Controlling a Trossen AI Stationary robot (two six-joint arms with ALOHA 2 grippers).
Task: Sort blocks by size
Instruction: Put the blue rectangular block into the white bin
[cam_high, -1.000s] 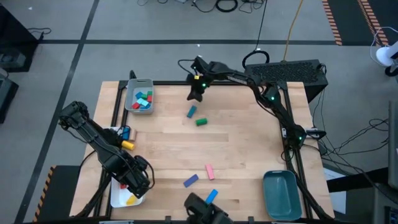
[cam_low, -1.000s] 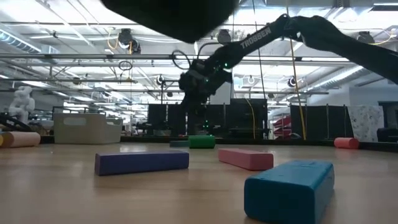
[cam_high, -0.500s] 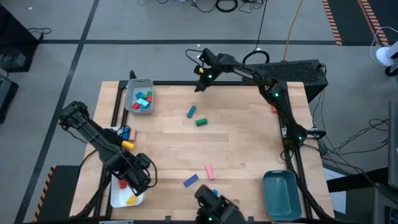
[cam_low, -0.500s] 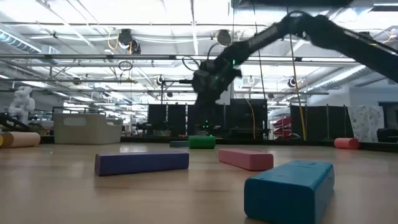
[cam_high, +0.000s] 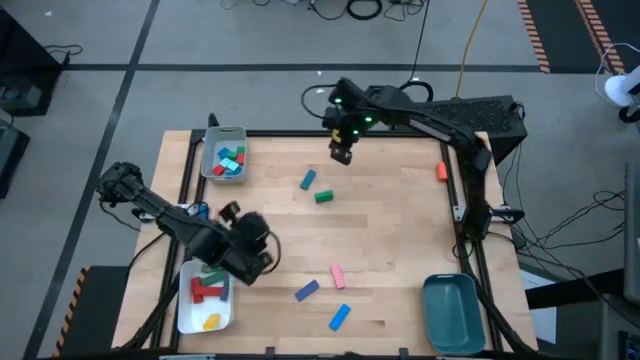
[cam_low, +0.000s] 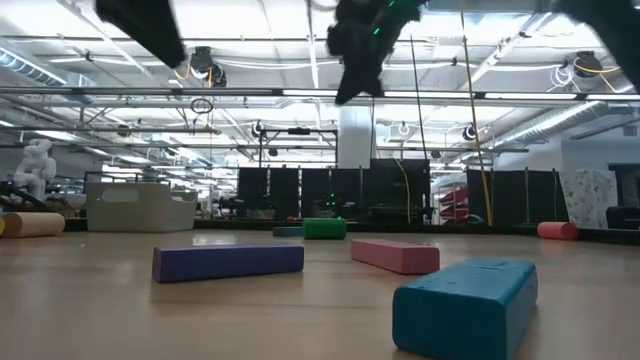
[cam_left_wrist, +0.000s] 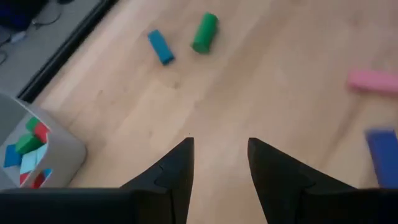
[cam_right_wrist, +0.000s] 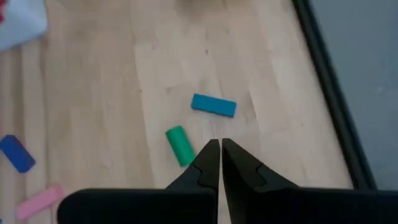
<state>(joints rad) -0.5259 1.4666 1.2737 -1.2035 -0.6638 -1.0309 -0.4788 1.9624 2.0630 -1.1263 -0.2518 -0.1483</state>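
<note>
Loose blocks lie on the wooden table: a teal bar (cam_high: 308, 179) and a green cylinder (cam_high: 323, 196) toward the far side, and a pink bar (cam_high: 337, 275), a purple bar (cam_high: 306, 290) and a blue bar (cam_high: 340, 317) toward the near side. My left gripper (cam_high: 252, 252) hovers open over bare wood at the left-centre, nothing between its fingers (cam_left_wrist: 221, 142). My right gripper (cam_high: 342, 150) hangs shut (cam_right_wrist: 220, 143) high above the far edge, beyond the teal bar (cam_right_wrist: 213, 105) and the green cylinder (cam_right_wrist: 180, 145).
A grey tray (cam_high: 212, 170) with several small blocks stands at the far left. A white tray (cam_high: 190, 318) with red, green and yellow blocks sits at the near left, a teal tray (cam_high: 452, 312) at the near right. An orange block (cam_high: 441, 172) lies at the right edge.
My left gripper has swung from above the white tray toward the table's middle, turning about as it went. My right gripper has risen well clear of the table and shifted a little toward the right edge, staying shut. The blocks have not moved.
</note>
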